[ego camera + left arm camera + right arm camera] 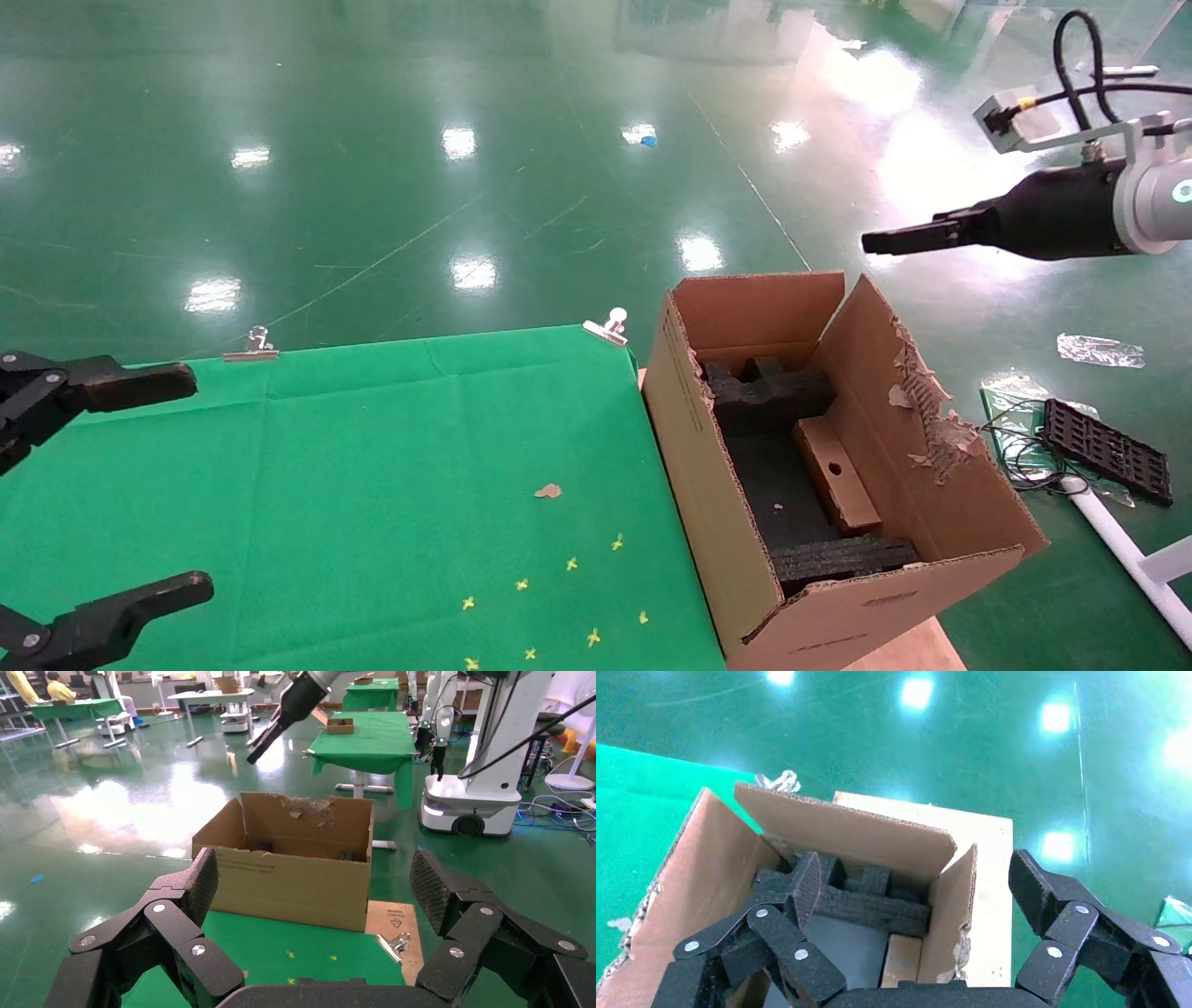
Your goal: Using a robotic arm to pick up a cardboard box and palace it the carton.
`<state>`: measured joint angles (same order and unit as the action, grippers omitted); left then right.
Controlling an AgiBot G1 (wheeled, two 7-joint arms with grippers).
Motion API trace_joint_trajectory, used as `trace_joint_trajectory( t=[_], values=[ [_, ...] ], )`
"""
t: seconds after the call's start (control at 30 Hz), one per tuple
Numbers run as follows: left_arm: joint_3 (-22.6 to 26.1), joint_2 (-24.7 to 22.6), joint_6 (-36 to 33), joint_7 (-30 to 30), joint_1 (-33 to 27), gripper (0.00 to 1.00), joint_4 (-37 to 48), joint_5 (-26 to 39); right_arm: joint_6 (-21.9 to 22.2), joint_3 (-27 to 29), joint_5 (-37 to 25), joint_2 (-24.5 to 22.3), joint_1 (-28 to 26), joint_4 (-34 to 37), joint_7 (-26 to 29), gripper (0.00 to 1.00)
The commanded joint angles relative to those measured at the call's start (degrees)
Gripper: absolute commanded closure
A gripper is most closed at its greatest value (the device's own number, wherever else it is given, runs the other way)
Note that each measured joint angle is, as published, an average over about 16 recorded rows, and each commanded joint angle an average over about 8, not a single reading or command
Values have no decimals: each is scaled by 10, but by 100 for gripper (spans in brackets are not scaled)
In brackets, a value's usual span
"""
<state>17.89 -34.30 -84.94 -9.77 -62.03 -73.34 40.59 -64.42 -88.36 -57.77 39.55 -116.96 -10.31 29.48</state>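
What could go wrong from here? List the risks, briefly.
1. The right gripper, open, hangs above the carton's far side; a low move could snag the torn flap.
2. The cardboard box stands on edge between the foam inserts; a bump to the carton might tip it.
The left gripper is parked open over the green table.

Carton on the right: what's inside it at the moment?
Inside the carton lie black foam inserts at the far and near ends, with the slim cardboard box set between them against the right wall. The near wall hides the floor below the front insert.
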Motion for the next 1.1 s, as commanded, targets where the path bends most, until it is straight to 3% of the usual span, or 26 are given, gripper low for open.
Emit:
trace_joint_trajectory(
  t=[0.03, 1.1],
  values=[
    [0, 0, 0, 0, 0, 0, 0, 0, 3, 8, 11, -10, -7, -8, -12, 0],
    [1, 0, 0, 0, 0, 0, 0, 0, -109, 383, 90, -30, 286, -336, -104, 0]
  ],
)
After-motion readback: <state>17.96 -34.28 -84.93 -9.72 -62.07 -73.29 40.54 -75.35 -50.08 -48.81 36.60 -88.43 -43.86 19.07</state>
